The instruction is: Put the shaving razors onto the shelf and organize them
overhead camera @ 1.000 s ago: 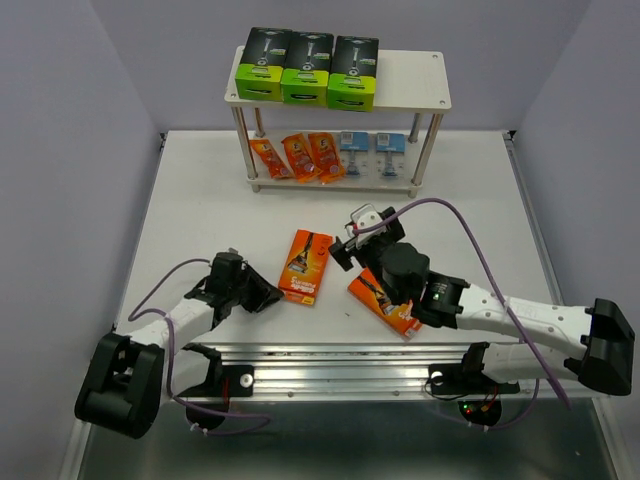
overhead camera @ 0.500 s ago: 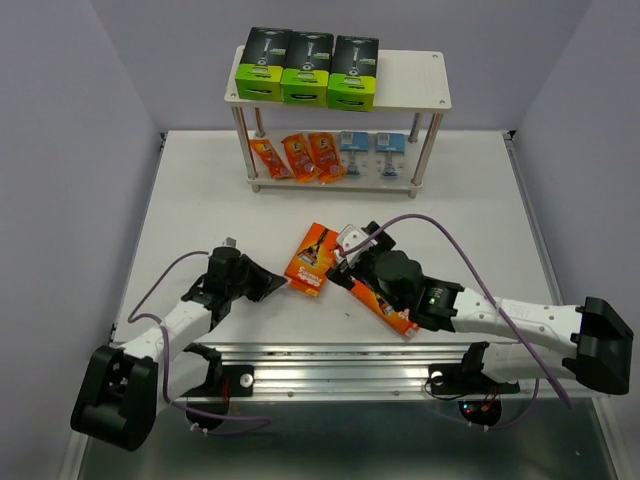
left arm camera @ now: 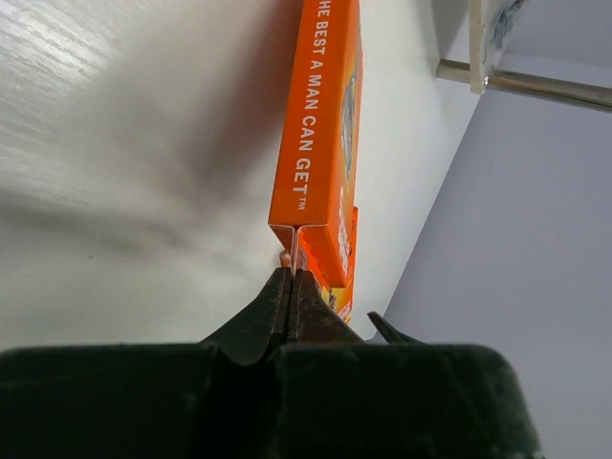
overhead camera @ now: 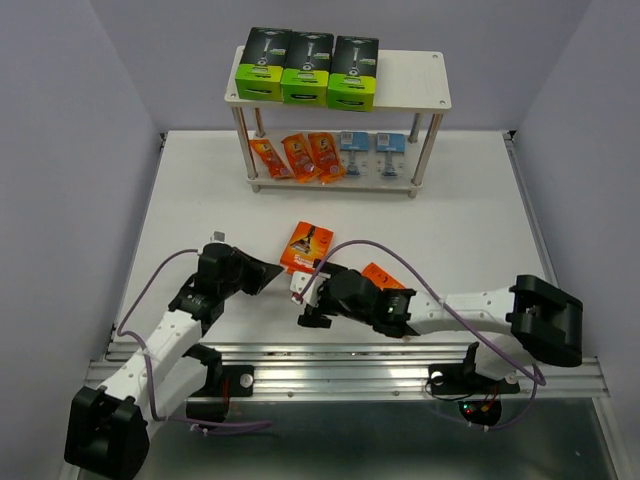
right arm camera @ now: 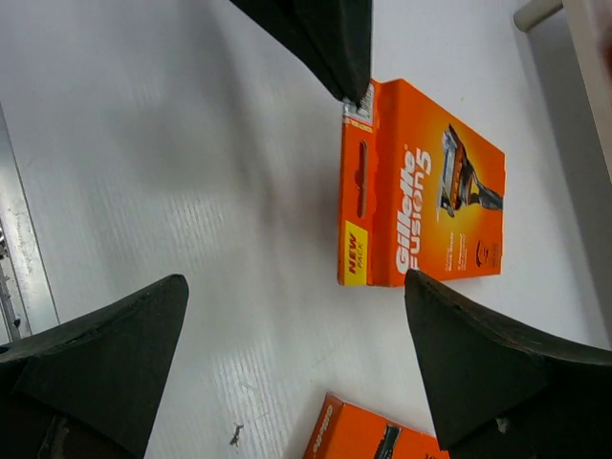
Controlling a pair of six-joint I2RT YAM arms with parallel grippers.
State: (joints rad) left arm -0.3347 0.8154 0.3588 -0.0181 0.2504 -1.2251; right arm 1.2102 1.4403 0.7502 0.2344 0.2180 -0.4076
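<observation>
While your left tool (left arm camera: 291, 287) clenched only the thin tab (left arm camera: 295, 237) of the orange box (left arm camera: 320, 124) on the surface (overhead camera: 200, 190) before the shelf (overhead camera: 410, 90), you needed a slow lift; your right tool (right arm camera: 296, 279) hung released nearby.

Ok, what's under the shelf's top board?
Three orange packets and two blue blister packs on the lower board. The top board doesn't cover that tier's back.
</observation>
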